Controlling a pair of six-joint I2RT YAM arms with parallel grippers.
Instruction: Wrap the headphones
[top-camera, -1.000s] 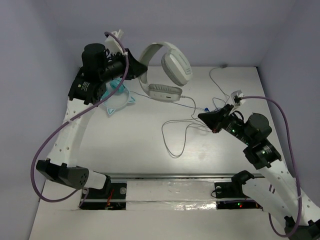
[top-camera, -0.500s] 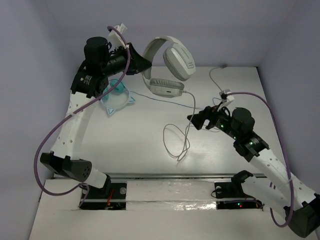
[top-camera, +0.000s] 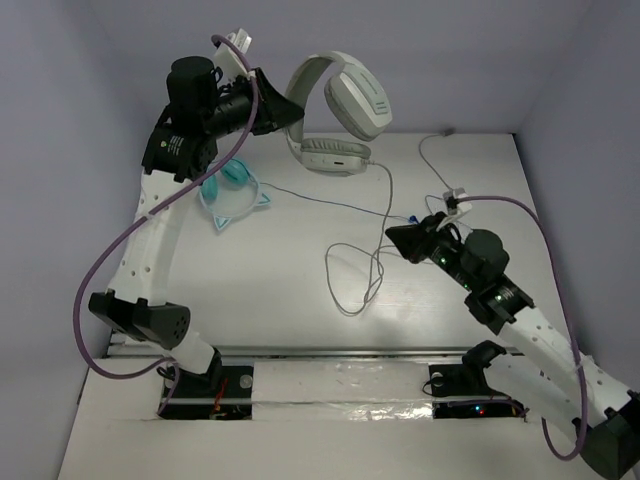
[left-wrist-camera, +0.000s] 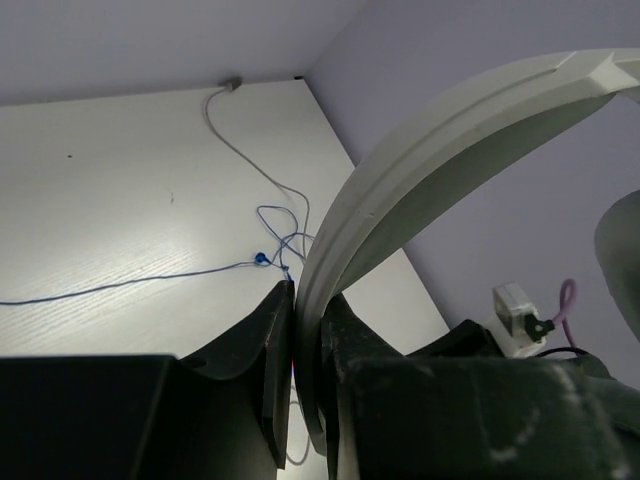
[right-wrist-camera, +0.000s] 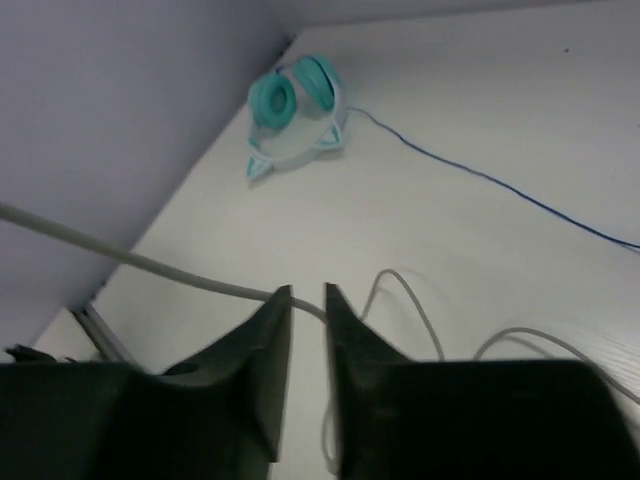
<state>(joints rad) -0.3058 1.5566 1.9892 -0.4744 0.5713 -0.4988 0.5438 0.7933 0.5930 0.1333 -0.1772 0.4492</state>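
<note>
The white-and-grey headphones hang in the air at the back, above the table. My left gripper is shut on their headband, which is pinched between both fingers in the left wrist view. Their thin white cable drops from the lower cup and loops on the table. My right gripper sits at mid-right with its jaws a narrow gap apart. In the right wrist view the cable crosses that gap right at the tips of the right gripper.
Small teal cat-ear headphones lie at the back left under the left arm, and their thin blue cable runs right to a tangle near my right gripper. A grey cable trails from the back right corner. Walls close in on three sides.
My left arm has raised the headphones higher and farther back. My right gripper let go, opened wide, shifted a little left, and has narrowed again around the white cable.
</note>
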